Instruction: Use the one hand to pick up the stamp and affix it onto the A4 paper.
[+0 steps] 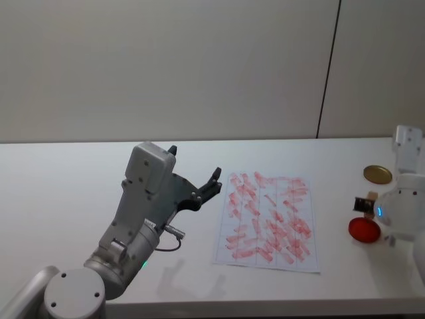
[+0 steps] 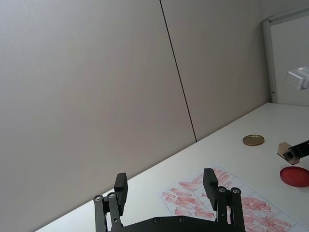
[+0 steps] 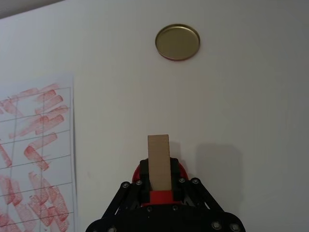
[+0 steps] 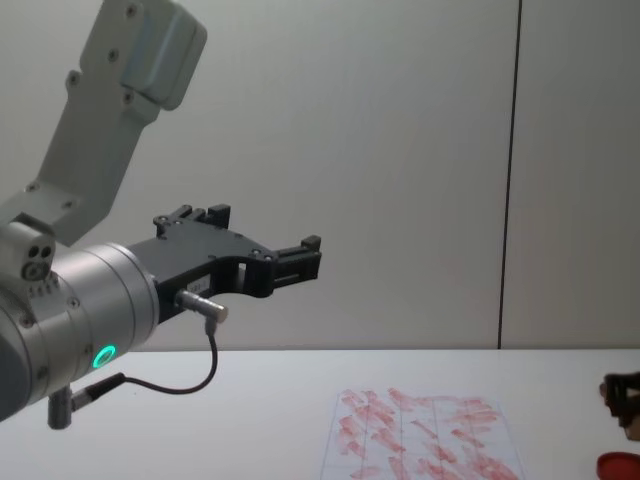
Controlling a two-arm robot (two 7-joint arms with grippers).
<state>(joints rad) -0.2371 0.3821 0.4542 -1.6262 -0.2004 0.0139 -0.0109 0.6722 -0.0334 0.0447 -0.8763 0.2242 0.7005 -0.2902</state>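
The stamp (image 3: 159, 147), a small pale wooden block, is held in my right gripper (image 3: 159, 170), which is shut on it. It hangs just above the red ink pad (image 3: 138, 173) at the table's right side. From the head view the right gripper (image 1: 363, 204) and stamp (image 1: 372, 197) are well to the right of the A4 paper (image 1: 269, 219). That white gridded sheet, covered in red marks, lies flat mid-table. My left gripper (image 1: 194, 163) is open and raised in the air left of the paper.
A brass round disc (image 1: 377, 174) lies on the table behind the red pad (image 1: 364, 230). The left arm's bulk stands over the table's left front. Bare white table separates the paper's right edge from the pad.
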